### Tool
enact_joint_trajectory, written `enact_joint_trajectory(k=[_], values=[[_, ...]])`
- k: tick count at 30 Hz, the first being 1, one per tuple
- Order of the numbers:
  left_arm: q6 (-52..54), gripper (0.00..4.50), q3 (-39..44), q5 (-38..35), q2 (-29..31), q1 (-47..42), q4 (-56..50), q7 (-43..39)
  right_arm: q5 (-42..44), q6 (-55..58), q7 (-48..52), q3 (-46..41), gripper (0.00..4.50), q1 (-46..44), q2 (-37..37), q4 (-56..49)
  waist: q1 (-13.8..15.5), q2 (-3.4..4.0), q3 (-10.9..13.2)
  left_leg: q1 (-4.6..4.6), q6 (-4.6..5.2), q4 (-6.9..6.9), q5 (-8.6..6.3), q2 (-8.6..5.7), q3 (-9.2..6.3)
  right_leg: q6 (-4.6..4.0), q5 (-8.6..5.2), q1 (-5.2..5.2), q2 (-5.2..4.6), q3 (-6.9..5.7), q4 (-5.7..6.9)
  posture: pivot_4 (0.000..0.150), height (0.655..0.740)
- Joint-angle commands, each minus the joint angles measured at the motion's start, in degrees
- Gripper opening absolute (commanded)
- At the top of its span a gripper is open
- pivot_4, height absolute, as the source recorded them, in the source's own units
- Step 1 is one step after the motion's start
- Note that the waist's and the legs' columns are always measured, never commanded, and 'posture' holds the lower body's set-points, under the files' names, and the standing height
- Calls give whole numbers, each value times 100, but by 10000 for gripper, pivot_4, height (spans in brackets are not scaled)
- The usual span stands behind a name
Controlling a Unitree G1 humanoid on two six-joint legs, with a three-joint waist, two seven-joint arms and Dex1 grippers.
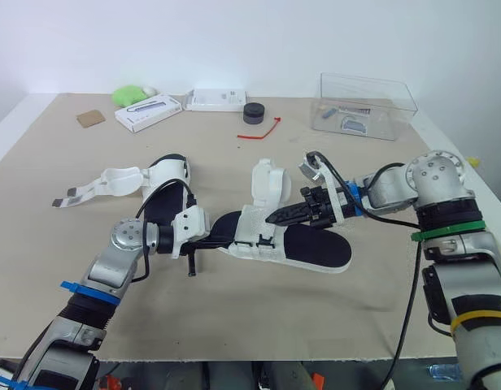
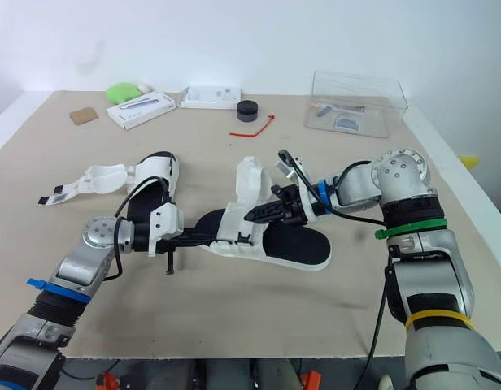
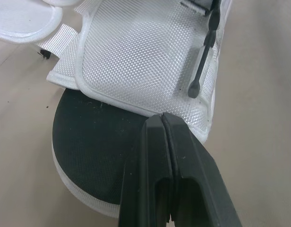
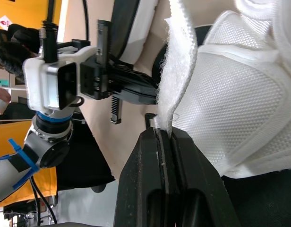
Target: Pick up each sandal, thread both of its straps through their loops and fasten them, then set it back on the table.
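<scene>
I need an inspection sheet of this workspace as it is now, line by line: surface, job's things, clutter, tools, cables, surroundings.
Surface: beige table, flat.
Job's things: near sandal at centre, its strap unfastened; far sandal on the robot's left, lying open.
Clutter: white box, second white box, green object, black round object, red tie, clear box, brown square, all along the far side.
Tools: left tool shut, tips at the near sandal's mesh edge; right tool shut on strap.
Cables: black cable hangs on the robot's right side.
Surroundings: white wall behind.
</scene>
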Motion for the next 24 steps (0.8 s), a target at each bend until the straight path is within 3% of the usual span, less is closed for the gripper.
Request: enact_joint_trajectory(k=[1,16,24], values=[[-6,0,-107,81,14,61,20,-17,411,15,-88,-35,759,-201,-87,46,0,0,0,0,0,0,0,0,0,0,0,0,0,0,0,1500,7400],[-39,0,-134,109,-18,67,85,9,669,15,-599,66,759,119,-85,35,0,0,-1,-1,0,0,0,1,0,0,0,0,0,0,-1,1500,7400],[-70,0,-140,125,-2,59,111,22,280,15,-630,14,759,210,-58,-63,-1,1,-1,-1,3,-1,-1,3,0,0,0,0,0,1,-4,1500,7400]])
